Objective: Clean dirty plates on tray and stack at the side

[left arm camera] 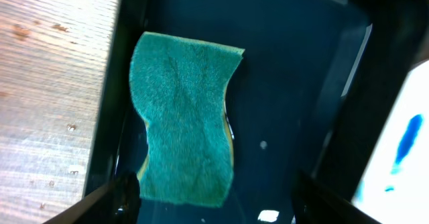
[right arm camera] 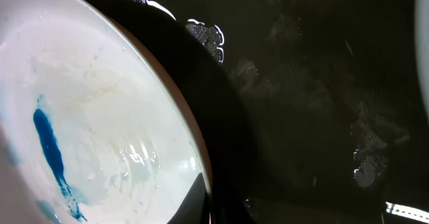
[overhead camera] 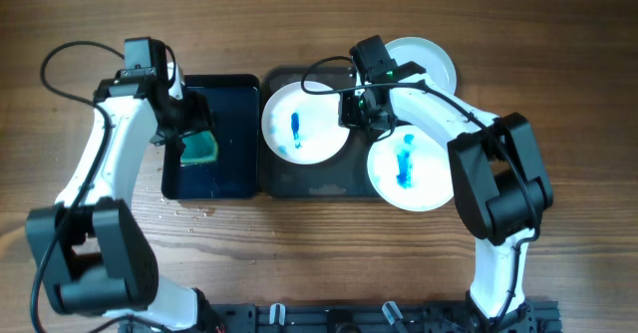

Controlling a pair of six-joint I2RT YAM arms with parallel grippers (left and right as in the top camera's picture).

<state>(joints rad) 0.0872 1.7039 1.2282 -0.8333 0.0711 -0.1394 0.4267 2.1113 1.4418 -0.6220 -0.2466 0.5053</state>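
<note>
Two blue-smeared plates lie on the tray mid-desk, a third plate behind it toward the far edge. Left gripper spreads wide astride the green sponge in the black tub, likely to pick it up; right gripper sits at one plate's rim, probably steadying it, though I cannot tell whether it grips

Black tub on wooden table, wet inside. Green sponge lies flat near its left wall. Droplets on wood at tub's near edge.
</note>
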